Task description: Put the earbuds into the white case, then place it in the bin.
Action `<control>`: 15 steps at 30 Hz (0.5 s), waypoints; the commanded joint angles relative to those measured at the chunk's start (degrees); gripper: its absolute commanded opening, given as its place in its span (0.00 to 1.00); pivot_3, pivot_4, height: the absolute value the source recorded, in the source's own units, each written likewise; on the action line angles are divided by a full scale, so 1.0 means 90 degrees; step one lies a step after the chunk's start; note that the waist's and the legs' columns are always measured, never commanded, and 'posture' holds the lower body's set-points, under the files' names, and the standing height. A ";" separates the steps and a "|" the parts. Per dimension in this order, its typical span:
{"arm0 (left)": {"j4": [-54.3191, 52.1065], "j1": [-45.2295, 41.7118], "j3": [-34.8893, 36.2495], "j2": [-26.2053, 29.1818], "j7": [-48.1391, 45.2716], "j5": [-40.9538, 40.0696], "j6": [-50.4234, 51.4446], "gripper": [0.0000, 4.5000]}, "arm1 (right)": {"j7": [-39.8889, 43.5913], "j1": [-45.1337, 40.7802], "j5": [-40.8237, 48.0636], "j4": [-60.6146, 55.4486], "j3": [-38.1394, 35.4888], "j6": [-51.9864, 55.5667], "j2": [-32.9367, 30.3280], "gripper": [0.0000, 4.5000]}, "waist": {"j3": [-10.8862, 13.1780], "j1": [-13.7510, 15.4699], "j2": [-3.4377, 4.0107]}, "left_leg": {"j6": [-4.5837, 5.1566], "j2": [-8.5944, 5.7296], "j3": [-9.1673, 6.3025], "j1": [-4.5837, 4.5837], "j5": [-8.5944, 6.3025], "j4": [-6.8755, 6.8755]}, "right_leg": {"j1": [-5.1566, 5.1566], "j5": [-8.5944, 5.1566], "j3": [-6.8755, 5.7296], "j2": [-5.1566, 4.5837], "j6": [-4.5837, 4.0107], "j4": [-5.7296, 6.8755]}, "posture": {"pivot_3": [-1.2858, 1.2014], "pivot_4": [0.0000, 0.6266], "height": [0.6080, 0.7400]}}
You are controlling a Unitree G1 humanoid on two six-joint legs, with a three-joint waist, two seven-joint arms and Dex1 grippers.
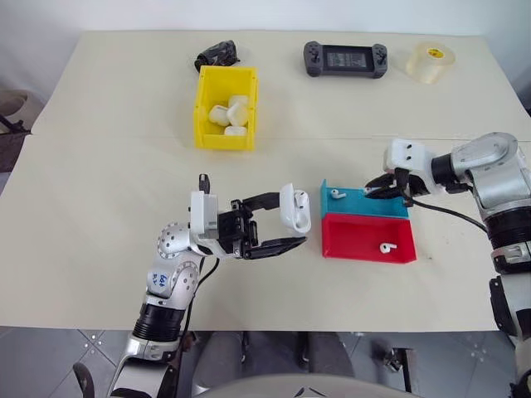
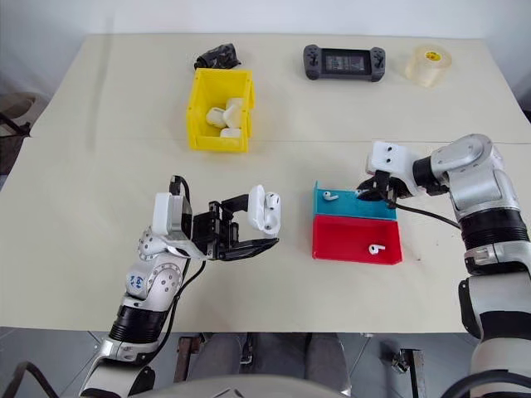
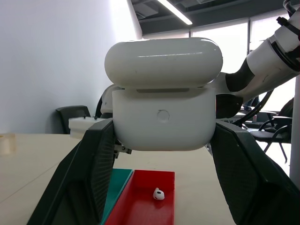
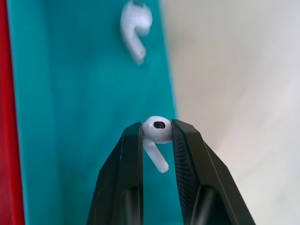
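A: From the head views we see our left gripper [image 1: 278, 224] pinching the white case [image 1: 294, 207] above the table [image 1: 99, 191], lid flipped up and facing our right side, presumably so an earbud can be dropped in.

B: And our right gripper [image 1: 375, 190] sits over the blue tray [image 1: 365, 203], beside the red tray [image 1: 365, 240], which has one earbud [image 1: 387, 246] lying in it. The bin [image 1: 224, 106] stands well apart at the far side, already holding several white cases.

A: In the left wrist view the case fills the gap between our black fingers [image 3: 89, 178], squeezed at both flanks.

B: In the right wrist view our fingertips are pressed onto a tiny earbud's [image 4: 156, 130] head, stem hanging free; another earbud [image 4: 135, 23] lies on the blue tray.
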 commanded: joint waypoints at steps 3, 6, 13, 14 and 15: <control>0.0265 -0.0322 0.0217 -0.0061 0.0088 -0.0099 -0.0103 0.61 | -0.0160 0.0527 0.1999 -0.2114 -0.1697 0.1659 -0.0066 0.11 | 0.0000 0.0039 0.0000 | 0.0000 0.0000 -0.0007 -0.0001 0.0000 0.0001 | 0.0002 0.0000 -0.0007 0.0000 0.0000 0.0001 | 0.52 0.24 1.00; 0.0442 -0.0509 0.0287 -0.0151 0.0158 -0.0117 -0.0076 0.61 | -0.0756 0.1129 0.3173 -0.3451 -0.2481 0.2928 0.0184 0.11 | 0.0000 0.0044 -0.0001 | 0.0000 0.0000 -0.0016 -0.0002 -0.0001 0.0001 | 0.0008 0.0001 -0.0015 -0.0002 0.0001 -0.0001 | 0.52 0.24 1.00; 0.0835 -0.0860 0.0273 -0.0424 0.0206 -0.0073 -0.0084 0.61 | -0.4135 0.2432 0.6713 -0.6374 -0.3969 0.4714 0.2303 0.11 | 0.0001 0.0011 -0.0002 | -0.0002 0.0000 -0.0012 0.0001 0.0000 0.0002 | 0.0001 0.0002 -0.0008 -0.0002 0.0000 0.0017 | 0.52 0.24 1.00; 0.0864 -0.0884 0.0259 -0.0434 0.0177 -0.0070 -0.0079 0.61 | -0.4582 0.2528 0.7070 -0.6595 -0.3973 0.4712 0.2538 0.11 | 0.0001 0.0005 -0.0002 | -0.0002 0.0000 -0.0010 0.0001 0.0000 -0.0002 | -0.0004 0.0002 -0.0005 0.0000 0.0000 0.0022 | 0.52 0.24 1.00; 0.0889 -0.0904 0.0234 -0.0455 0.0157 -0.0061 -0.0072 0.61 | -0.5061 0.2655 0.7402 -0.6832 -0.3938 0.4645 0.2826 0.11 | 0.0001 0.0008 -0.0002 | -0.0002 0.0001 -0.0008 0.0002 0.0000 -0.0002 | -0.0007 0.0001 -0.0002 0.0000 0.0000 0.0027 | 0.52 0.24 1.00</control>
